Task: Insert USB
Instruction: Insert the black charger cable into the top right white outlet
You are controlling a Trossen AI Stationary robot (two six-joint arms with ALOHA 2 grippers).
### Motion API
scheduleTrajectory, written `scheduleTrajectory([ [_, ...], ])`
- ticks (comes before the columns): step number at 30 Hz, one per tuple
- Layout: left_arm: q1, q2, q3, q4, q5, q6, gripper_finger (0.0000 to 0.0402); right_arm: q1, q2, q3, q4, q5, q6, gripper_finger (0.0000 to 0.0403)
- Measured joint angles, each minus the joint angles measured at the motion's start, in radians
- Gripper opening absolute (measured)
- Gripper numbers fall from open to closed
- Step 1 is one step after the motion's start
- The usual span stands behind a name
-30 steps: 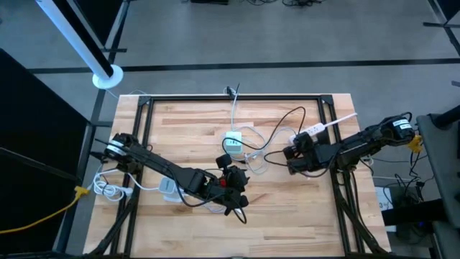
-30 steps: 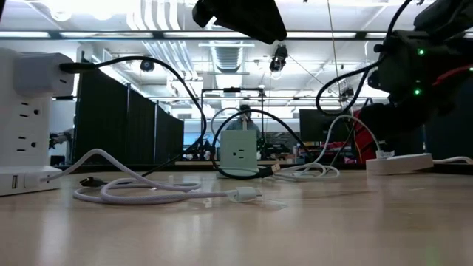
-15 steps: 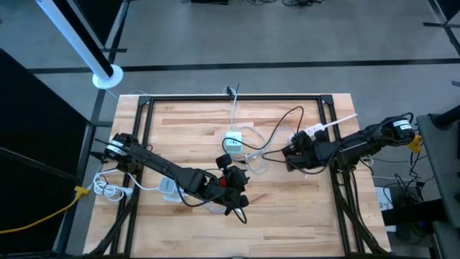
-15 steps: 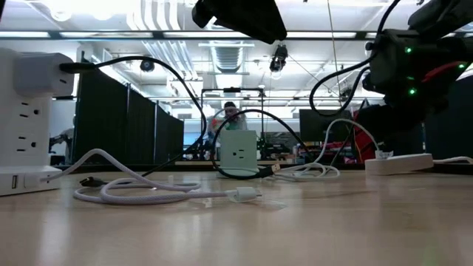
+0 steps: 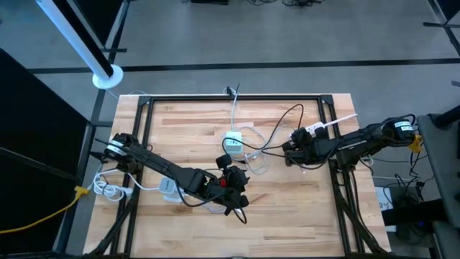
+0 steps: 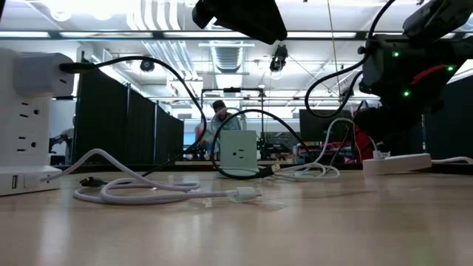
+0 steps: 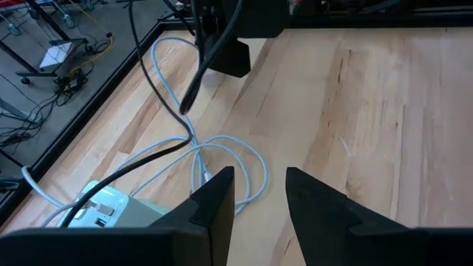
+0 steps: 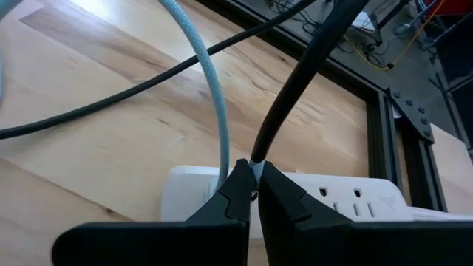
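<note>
Black cable [image 8: 299, 81] in right end effector [image 8: 253, 193]

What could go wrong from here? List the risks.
1. The right gripper pinches the black cable with its fingertips only, so it may slip or twist.
2. That cable crosses the white cable; pulling may snag or drag it.
3. The left gripper is open and empty, so the charger may slide if pushed.

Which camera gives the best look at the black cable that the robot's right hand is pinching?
The right wrist view: the black cable rises right from the shut right hand, above a white power strip. The high view shows it small; the low view shows only its loop; the left wrist view shows it far off.
</note>
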Motion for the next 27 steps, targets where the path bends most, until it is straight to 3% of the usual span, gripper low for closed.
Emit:
scheduleTrajectory([
  [21,-0.001,0.000,0.000,0.000,0.014,-0.004,0.0114,-0.041,0.000,-0.032,0.080,0.006,-0.109,0.0000],
  [27,-0.003,0.000,0.000,0.000,0.015,-0.004,0.0107,-0.038,0.003,-0.035,0.078,0.057,-0.138,0.0000],
])
